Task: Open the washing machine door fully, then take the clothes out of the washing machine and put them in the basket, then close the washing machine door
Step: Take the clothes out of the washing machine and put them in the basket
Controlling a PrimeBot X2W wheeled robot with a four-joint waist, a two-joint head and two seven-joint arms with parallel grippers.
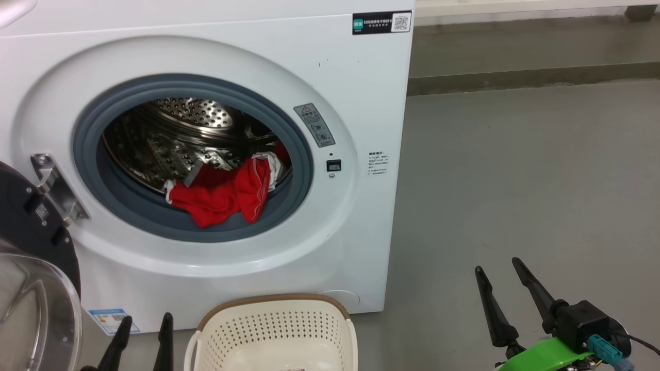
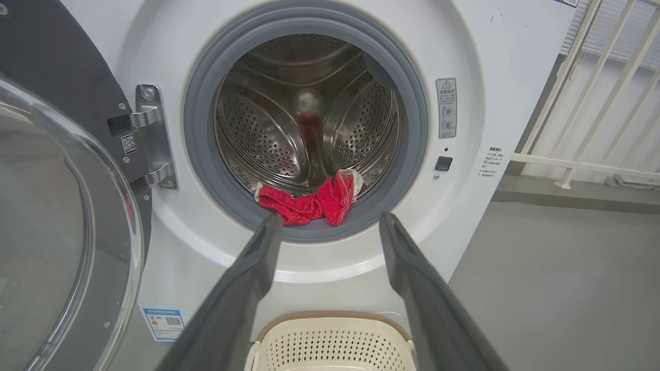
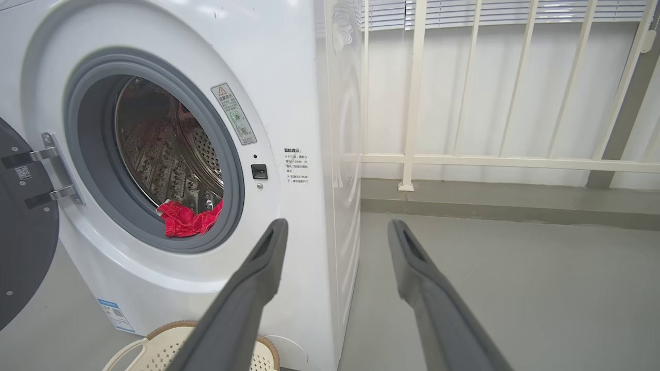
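Note:
The white washing machine [image 1: 330,67] stands with its round door [image 1: 31,288] swung open to the left on its hinge. Red clothes [image 1: 227,193] with white trim lie at the drum's front lip, draped onto the grey rubber ring [image 2: 206,154]. The cream perforated basket [image 1: 276,330] sits on the floor right below the opening. My left gripper [image 1: 147,324] is open at the lower left, beside the basket, with nothing between its fingers. My right gripper [image 1: 497,268] is open over bare floor to the machine's right. The clothes [image 2: 309,201] lie well beyond my left fingertips [image 2: 270,226].
Grey floor [image 1: 515,180] stretches to the right of the machine. A white railing [image 3: 490,159] and a wall with a low step run behind it. The door's glass bowl [image 2: 56,232] bulges out at the left, close to my left arm.

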